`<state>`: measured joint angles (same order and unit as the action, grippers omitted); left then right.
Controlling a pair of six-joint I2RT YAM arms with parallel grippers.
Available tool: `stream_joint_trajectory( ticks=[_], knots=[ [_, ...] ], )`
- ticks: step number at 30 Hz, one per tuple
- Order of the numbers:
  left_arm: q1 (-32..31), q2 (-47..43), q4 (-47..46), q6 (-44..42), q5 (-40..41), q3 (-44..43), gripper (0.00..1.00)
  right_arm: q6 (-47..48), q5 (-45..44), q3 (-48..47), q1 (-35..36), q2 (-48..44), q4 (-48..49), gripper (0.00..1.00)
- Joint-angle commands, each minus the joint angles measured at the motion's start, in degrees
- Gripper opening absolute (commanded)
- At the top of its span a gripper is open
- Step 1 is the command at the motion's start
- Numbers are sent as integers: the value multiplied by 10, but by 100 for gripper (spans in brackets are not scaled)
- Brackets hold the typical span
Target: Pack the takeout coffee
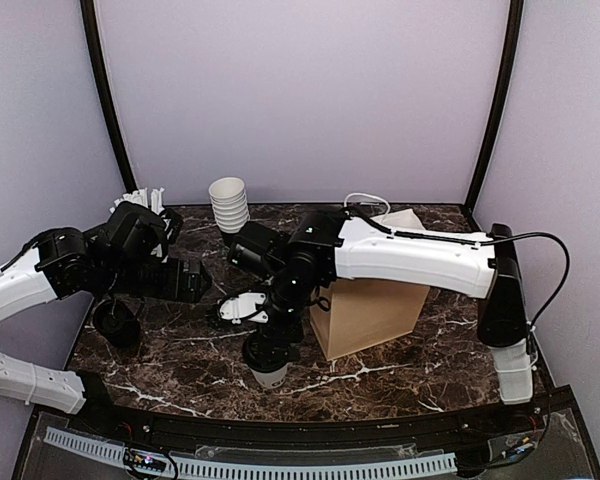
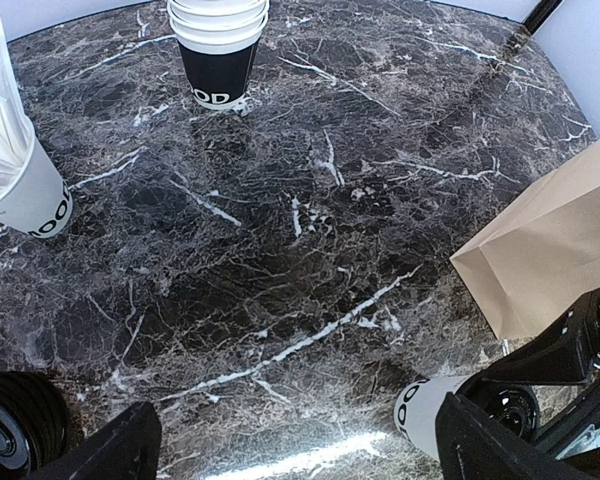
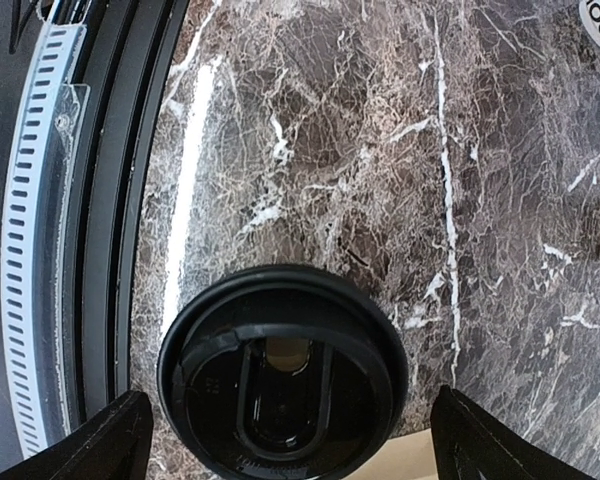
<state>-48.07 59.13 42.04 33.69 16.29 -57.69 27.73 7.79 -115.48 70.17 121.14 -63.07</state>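
So, right arm lined up over a coffee

Right gripper [image 3: 300, 445] hangs straight above the takeout coffee [image 3: 280, 385] by the table's near edge. Its jaws are spread wide and gripping nothing, so it looks set for a grab. Small white cup, round black lid. Paper bag [image 1: 370, 310] stands just beside it. Left gripper [image 2: 310, 450] is wide open too, empty.

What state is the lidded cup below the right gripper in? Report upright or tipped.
Upright: the cup stands on its base, black lid on top facing up.
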Motion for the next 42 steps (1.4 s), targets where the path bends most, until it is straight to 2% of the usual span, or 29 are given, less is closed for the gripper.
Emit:
stream_joint_trajectory(
  ticks=[1,13,20,34,42],
  knots=[
    [2,-5,-3,-2,-3,9,99,-7,20,-27,-6,21,-12,99],
    [1,-5,-9,-4,-6,17,99,-4,43,-22,-8,32,-30,99],
    [1,3,-16,-6,-9,19,99,-7,5,-7,-4,32,-16,99],
    [1,3,-15,-9,-10,17,99,-5,-3,-10,10,24,-11,98],
    [1,6,-15,-12,-8,16,99,-10,-29,-13,18,11,-1,90]
  ],
)
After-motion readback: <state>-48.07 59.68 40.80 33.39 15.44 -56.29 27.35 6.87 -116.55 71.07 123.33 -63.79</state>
